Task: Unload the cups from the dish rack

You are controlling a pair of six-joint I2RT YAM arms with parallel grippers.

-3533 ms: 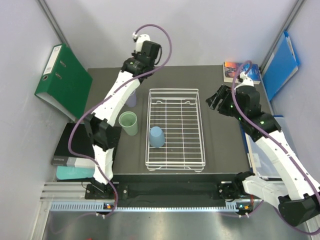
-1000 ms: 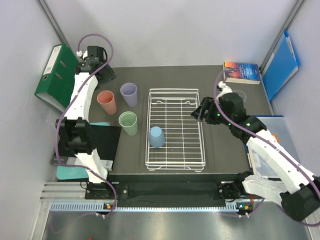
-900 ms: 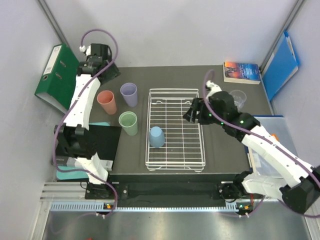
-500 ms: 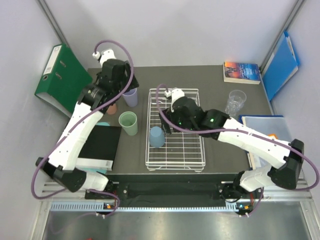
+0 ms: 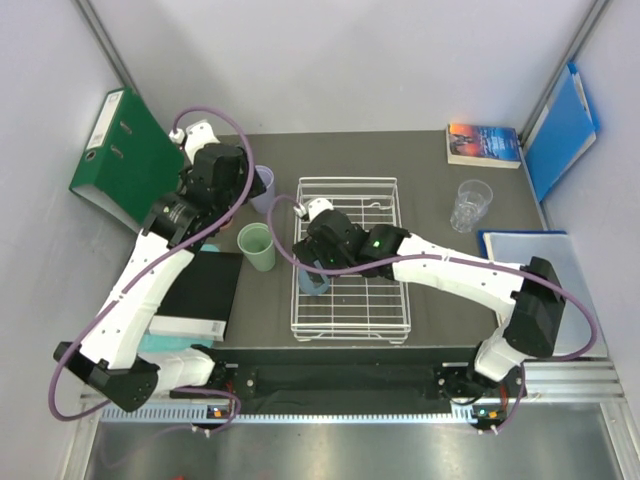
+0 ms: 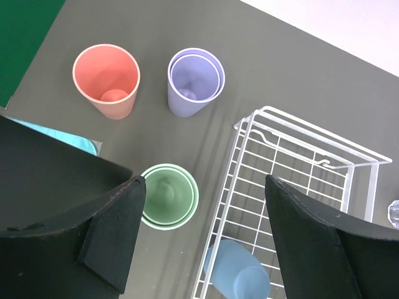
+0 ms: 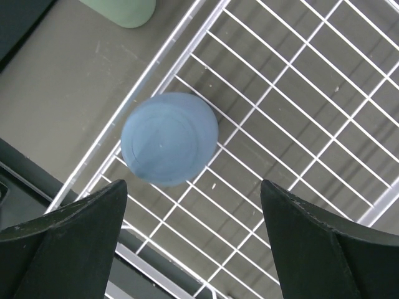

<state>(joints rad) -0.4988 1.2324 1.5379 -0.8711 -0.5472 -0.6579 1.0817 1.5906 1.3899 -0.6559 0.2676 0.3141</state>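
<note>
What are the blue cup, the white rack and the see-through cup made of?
The blue cup looks like matte plastic: even pastel colour, no glare. The dish rack seems to be white-coated wire, thin rods in a grid. The clear glass is transparent: glass or clear plastic, I cannot tell.

Dark grey table (image 5: 430, 180) w/ pale walls (image 5: 400, 60) behind — green binder (image 5: 125, 160) left, blue folder (image 5: 562, 130) right.
</note>
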